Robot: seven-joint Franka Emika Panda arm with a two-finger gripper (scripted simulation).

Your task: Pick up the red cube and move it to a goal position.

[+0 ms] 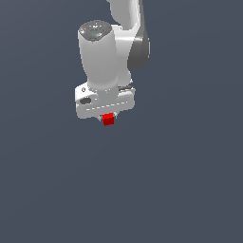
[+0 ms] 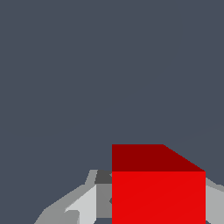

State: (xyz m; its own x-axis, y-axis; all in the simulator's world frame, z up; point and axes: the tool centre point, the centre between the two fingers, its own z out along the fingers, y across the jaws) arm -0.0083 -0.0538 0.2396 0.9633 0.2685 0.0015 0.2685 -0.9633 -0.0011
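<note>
Gripper (image 1: 108, 116) clamped on cube (image 1: 108, 119), I see red block poking out below white hand. My wrist view: cube (image 2: 158, 197) pinched between grey fingers (image 2: 85, 205), plain grey backdrop.

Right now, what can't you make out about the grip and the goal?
- Exterior view: the gripper fingers are mostly hidden by the hand's body; only small parts of them show beside the red cube below.
- Wrist view: the cube is cut off by the picture's edge and covers much of the fingers.
- No goal marker shows in either view.
</note>
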